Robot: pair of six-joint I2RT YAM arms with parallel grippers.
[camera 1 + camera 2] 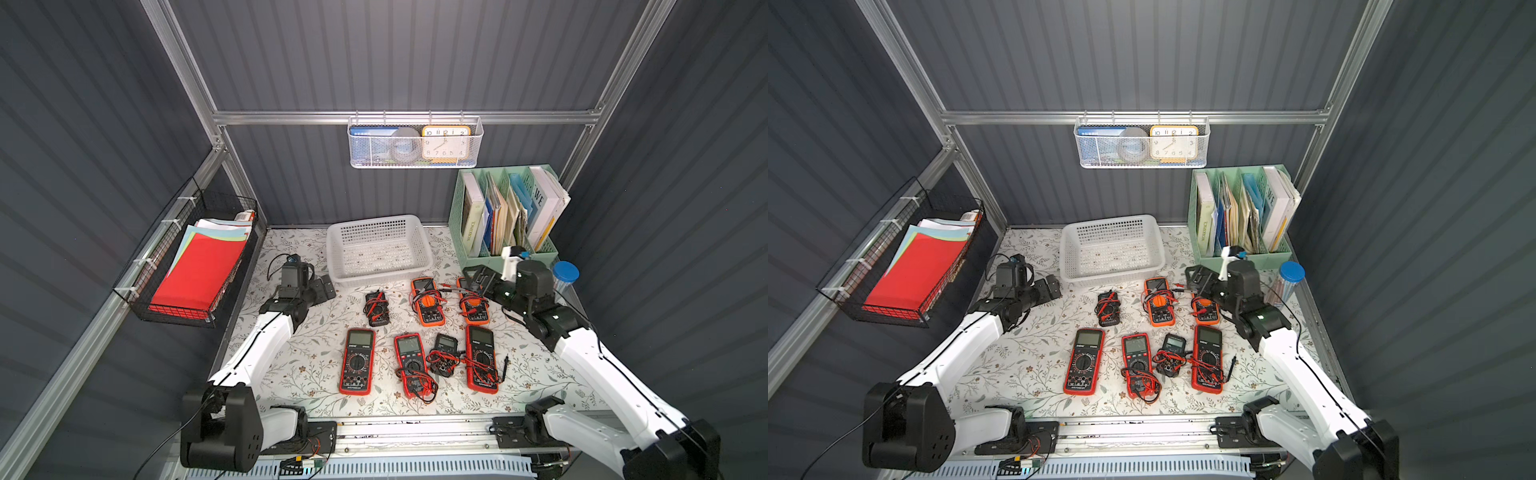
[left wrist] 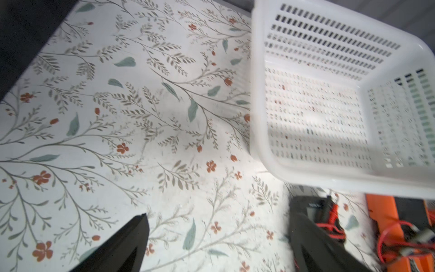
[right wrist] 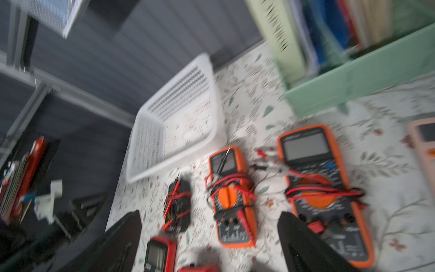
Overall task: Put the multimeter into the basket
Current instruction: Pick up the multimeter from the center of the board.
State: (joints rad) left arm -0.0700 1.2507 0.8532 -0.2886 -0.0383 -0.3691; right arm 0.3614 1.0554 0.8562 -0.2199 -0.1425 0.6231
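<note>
Lying nearest, front row: four multimeters (image 1: 356, 361) on floral table (image 1: 307, 365). Hovering above back-row orange multimeter (image 1: 473, 307): right gripper (image 1: 478, 277), fingers spread wide, pinching nothing. Hanging just beside basket (image 1: 378, 232): left gripper (image 1: 326, 287), likewise spread. Standing at table's back, basket, all multimeters lying outside it.

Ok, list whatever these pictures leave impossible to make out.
Orange multimeter: screen end covered by the right pincer in both top views.
Pale pinkish item: cut by the right wrist view's edge, blurred.
Blue-lidded jar: contents too small in top views.
Red multimeter: lettering too small in top views.
</note>
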